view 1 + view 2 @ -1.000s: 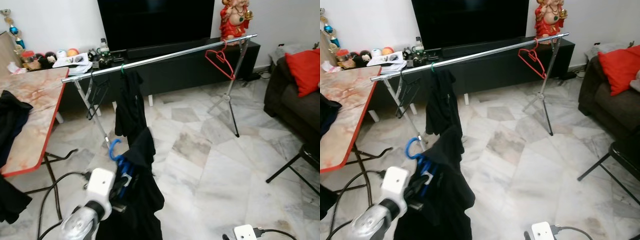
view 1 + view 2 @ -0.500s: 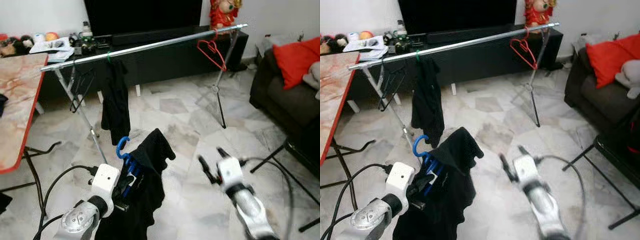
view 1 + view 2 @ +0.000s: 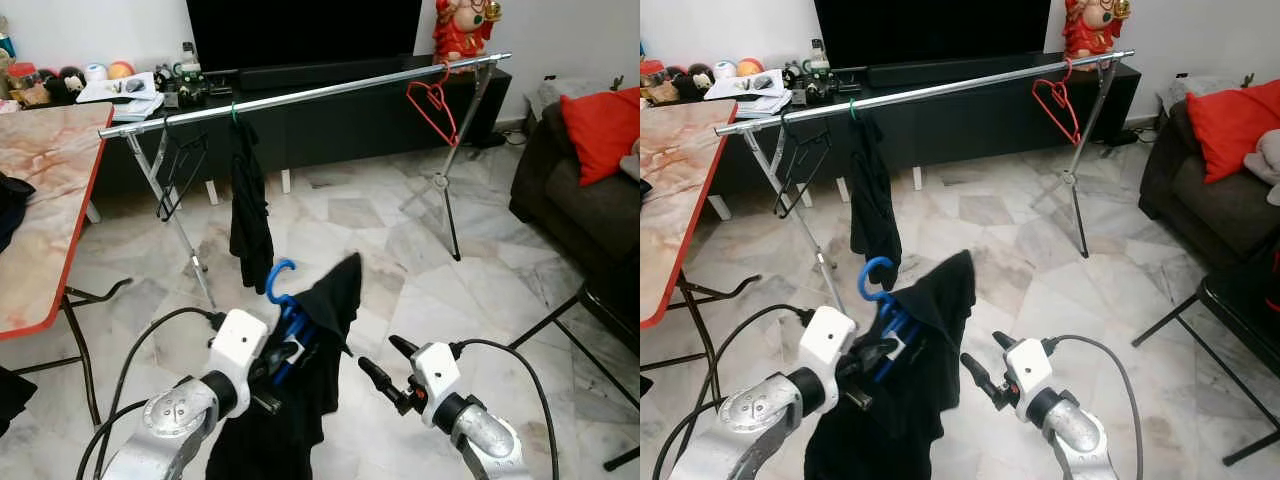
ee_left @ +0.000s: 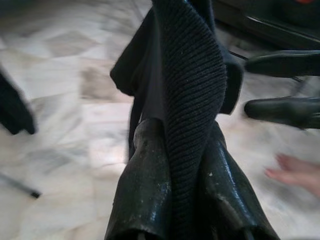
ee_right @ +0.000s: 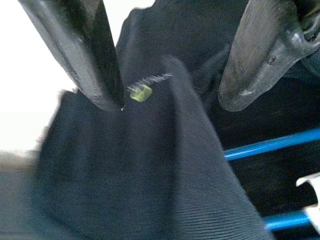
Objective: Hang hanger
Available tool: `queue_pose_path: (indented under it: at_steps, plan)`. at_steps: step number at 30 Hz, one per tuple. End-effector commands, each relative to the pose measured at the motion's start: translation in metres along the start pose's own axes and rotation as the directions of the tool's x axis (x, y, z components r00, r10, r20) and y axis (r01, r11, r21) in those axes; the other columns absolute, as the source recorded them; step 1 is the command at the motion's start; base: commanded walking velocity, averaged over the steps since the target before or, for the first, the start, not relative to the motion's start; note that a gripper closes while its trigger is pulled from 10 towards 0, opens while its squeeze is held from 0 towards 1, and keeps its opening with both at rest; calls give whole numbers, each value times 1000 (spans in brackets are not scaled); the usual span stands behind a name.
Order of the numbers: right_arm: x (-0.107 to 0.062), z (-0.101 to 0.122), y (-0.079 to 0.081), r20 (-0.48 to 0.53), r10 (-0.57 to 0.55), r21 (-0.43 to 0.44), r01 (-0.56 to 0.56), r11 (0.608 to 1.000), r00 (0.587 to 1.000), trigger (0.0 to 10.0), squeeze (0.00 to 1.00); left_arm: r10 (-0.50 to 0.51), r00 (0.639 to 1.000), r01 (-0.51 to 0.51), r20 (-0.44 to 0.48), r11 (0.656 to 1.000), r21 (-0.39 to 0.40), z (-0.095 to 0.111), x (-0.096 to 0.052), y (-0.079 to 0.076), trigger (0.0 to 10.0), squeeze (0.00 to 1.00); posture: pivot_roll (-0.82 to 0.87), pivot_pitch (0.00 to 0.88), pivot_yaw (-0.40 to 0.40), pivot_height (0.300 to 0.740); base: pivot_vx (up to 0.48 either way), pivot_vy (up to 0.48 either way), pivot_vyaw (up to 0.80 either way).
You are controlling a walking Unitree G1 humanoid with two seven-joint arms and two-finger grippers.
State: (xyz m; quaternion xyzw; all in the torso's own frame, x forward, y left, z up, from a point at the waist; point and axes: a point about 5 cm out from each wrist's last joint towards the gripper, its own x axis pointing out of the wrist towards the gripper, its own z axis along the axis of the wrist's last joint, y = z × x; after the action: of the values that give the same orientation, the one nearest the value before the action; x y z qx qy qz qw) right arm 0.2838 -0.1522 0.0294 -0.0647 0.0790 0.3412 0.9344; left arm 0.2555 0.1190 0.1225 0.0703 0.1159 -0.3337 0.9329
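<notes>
The left end effector (image 3: 283,352) clamps a blue plastic hanger (image 3: 284,312) draped with a black knit garment (image 3: 325,330), apparently by its fabric, below the silver clothes rail (image 3: 300,97); the right end effector (image 3: 388,360), fingers spread, nears the cloth.

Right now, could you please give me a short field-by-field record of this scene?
left pincer: shut on blue hanger carrying a black garment
right pincer: open, beside the black garment
rail: holds a black hanger, a hung dark garment, a red hanger
task state: blue hanger not yet on rail
</notes>
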Motion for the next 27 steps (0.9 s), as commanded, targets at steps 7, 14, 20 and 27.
queue_pose_path:
  at_steps: [7, 14, 20, 27]
  plan:
    - [4, 3, -4, -8, -34, -17, 34, 999, 999, 10000, 0, -127, 991, 124, 49, 991, 58, 21, 4, -8, 10000, 0, 23, 62, 23, 740, 0, 0, 0]
    - [7, 3, -8, -30, -106, -56, 104, 993, 994, 10000, 0, -157, 987, 154, 36, 986, 68, 21, 6, -11, 10000, 0, 20, 60, 27, 740, 0, 0, 0]
    - [8, 3, -6, -24, -103, -41, 102, 994, 994, 0, 0, -164, 986, 161, 24, 984, 73, 20, 5, -10, 10000, 0, 23, 57, 29, 740, 0, 0, 0]
    - [8, 4, -9, -14, -161, -52, 160, 986, 987, 0, 0, -166, 986, 164, 20, 983, 80, 19, 6, -10, 10000, 0, 17, 52, 31, 740, 0, 0, 0]
